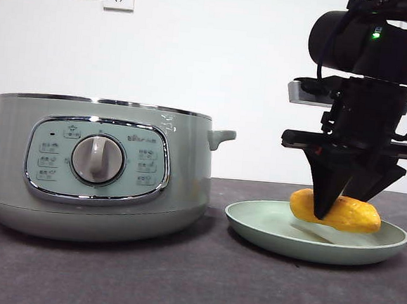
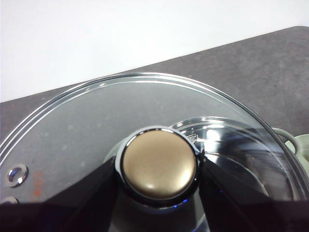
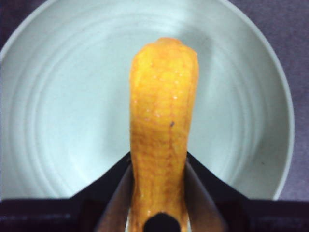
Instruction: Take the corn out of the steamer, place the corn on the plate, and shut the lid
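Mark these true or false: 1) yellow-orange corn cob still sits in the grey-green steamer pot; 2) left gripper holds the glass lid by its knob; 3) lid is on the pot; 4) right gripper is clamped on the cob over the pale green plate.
1) False. The yellow-orange corn cob is over the pale green plate, outside the grey-green steamer pot.
2) True. The left gripper grips the round knob of the glass lid.
3) False. The lid is held up above the pot.
4) True. The right gripper has its jaws clamped on the cob.
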